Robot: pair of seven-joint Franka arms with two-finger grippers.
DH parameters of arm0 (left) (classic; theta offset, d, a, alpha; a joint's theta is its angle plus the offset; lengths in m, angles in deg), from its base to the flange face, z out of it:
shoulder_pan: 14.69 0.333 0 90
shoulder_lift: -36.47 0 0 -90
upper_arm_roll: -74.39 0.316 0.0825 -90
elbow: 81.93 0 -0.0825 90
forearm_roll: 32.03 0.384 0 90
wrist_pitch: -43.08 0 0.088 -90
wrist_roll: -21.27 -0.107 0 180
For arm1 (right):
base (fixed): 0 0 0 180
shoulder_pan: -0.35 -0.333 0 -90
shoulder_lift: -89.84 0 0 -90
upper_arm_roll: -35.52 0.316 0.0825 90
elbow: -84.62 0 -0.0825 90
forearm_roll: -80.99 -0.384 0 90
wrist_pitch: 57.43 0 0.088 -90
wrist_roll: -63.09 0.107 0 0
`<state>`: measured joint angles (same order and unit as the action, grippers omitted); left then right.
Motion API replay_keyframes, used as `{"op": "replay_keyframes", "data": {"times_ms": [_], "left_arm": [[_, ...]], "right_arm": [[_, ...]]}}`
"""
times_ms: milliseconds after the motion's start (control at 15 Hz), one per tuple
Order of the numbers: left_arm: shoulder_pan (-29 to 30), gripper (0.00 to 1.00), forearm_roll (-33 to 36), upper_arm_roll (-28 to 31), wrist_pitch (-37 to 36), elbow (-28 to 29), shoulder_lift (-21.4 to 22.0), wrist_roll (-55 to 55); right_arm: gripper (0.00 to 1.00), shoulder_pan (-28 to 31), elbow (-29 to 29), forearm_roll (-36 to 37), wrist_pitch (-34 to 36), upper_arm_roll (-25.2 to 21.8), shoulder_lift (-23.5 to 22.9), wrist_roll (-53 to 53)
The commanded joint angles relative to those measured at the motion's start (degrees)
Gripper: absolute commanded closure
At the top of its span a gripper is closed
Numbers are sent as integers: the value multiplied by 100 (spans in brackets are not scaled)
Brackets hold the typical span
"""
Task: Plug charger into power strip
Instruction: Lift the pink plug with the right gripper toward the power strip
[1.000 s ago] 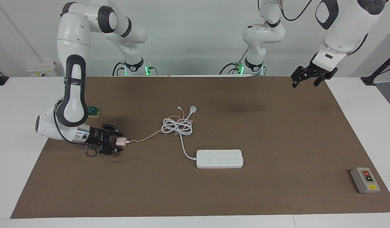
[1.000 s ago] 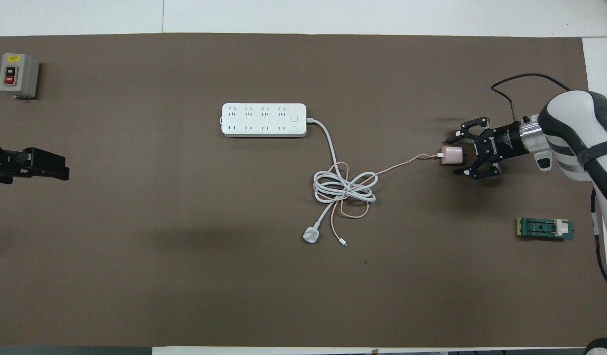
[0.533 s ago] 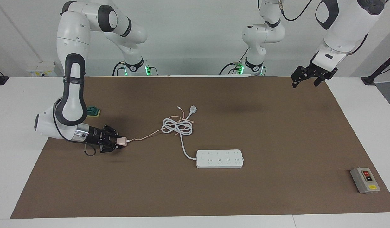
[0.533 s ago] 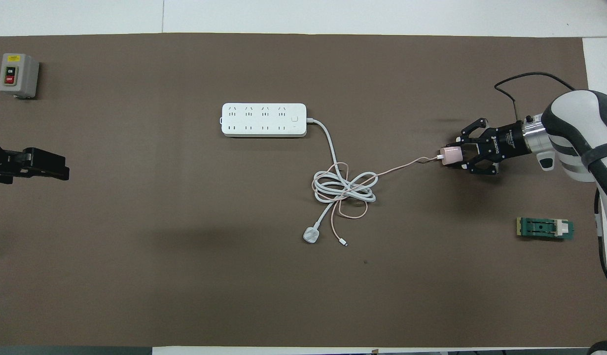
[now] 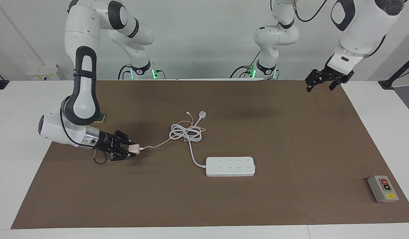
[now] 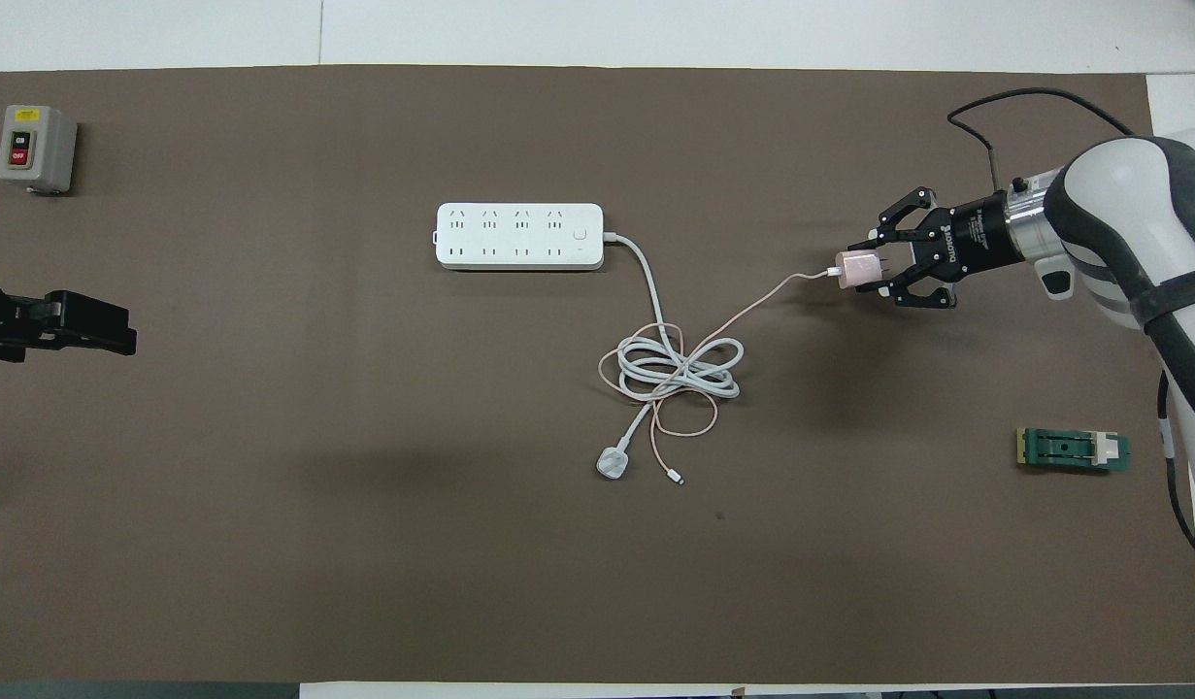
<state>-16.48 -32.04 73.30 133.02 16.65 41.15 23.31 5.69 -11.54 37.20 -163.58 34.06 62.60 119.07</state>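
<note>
The pale pink charger (image 5: 134, 149) (image 6: 855, 271) is held in my right gripper (image 5: 130, 150) (image 6: 871, 273), which is shut on it just above the brown mat at the right arm's end of the table. Its thin pink cable (image 5: 157, 143) (image 6: 772, 291) trails to a tangle with the thick white cord (image 5: 186, 132) (image 6: 680, 367). The white power strip (image 5: 231, 166) (image 6: 519, 236) lies flat near the middle of the mat, sockets up. My left gripper (image 5: 320, 87) (image 6: 121, 335) waits open, raised over the mat's edge at the left arm's end.
A round white plug (image 5: 202, 115) (image 6: 612, 463) lies by the cord tangle, nearer to the robots. A grey button box (image 5: 382, 188) (image 6: 36, 148) stands at the corner farthest from the robots at the left arm's end. A small green part (image 6: 1073, 450) lies near the right arm.
My right gripper has shut on the charger, lifted it slightly and carried it toward the middle of the table, dragging the pink cable. The left arm has not moved.
</note>
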Motion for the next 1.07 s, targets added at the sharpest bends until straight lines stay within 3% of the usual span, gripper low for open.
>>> {"op": "replay_keyframes", "data": {"times_ms": [0,467,733,1000], "left_arm": [[-6,0,106,3,68,73,59,-19],[-6,0,98,12,59,65,59,-19],[-6,0,98,12,42,56,59,-10],[-5,0,-112,65,120,-6,156,-142]], "right_arm": [[100,-348,36,-15,24,-12,289,465],[100,-1332,809,-383,-81,5,360,2230],[100,-2149,1196,-551,-801,14,272,3303],[100,-2818,1205,-630,-1522,14,220,3832]]}}
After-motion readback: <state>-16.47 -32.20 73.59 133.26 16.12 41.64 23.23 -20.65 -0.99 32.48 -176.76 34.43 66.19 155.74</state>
